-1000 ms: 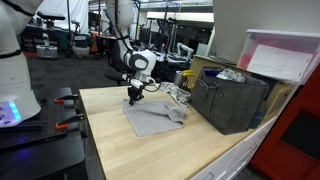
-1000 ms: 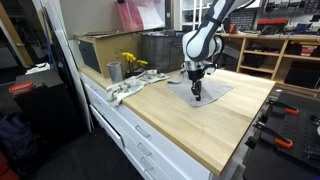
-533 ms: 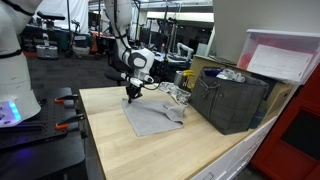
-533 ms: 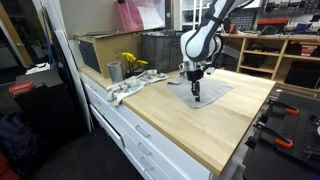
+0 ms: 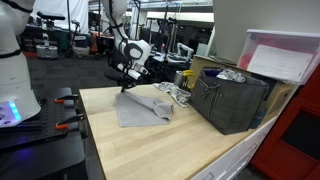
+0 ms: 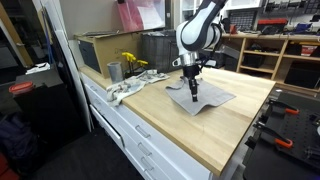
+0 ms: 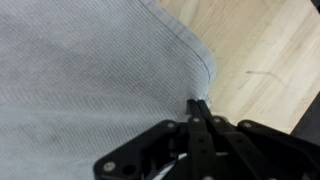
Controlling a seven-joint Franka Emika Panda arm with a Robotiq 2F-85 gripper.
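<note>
A grey cloth lies on the wooden table, with one corner lifted. My gripper is shut on that corner and holds it above the table. In an exterior view the gripper pulls the cloth up into a peak. In the wrist view the shut fingers pinch the hem of the grey cloth, with bare wood to the right.
A dark crate stands at the table's far side, with a white-lidded box above it. A metal cup, yellow items and a white rag sit near the table's end. Clamps lie past the table.
My gripper has risen and moved back with the cloth corner in it, lifting and dragging the cloth. The cloth's shape has shifted on the table.
</note>
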